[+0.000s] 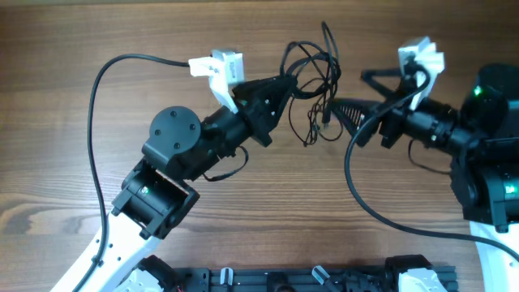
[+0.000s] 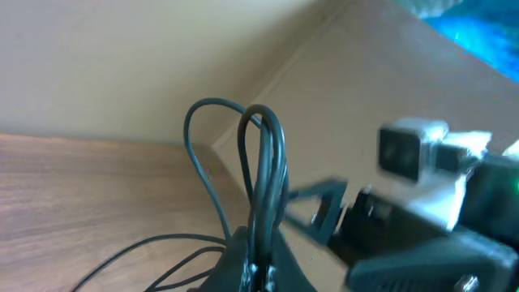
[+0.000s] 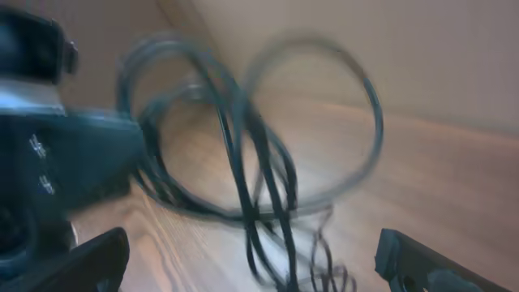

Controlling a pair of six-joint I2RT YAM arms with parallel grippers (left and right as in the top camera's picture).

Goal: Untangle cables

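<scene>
The cables point(image 1: 312, 69) form a loose tangle of thin black loops over the upper middle of the table point(image 1: 65, 146), between the two arms. The left gripper point(image 1: 282, 83) is clamped tight on several strands at the left side of the tangle; in its wrist view the cables point(image 2: 263, 162) rise from the closed tips in narrow upright loops. The right gripper point(image 1: 350, 91) stands spread wide just to the right of the tangle, with nothing in it. Its wrist view shows the blurred loops point(image 3: 243, 162) ahead, between its parted fingers point(image 3: 97, 259). Bare wood lies open to the left of the tangle and below it. A black rail point(image 1: 268, 277) runs along the near edge. In the left wrist view the table meets a plain beige wall point(image 2: 97, 57)
</scene>
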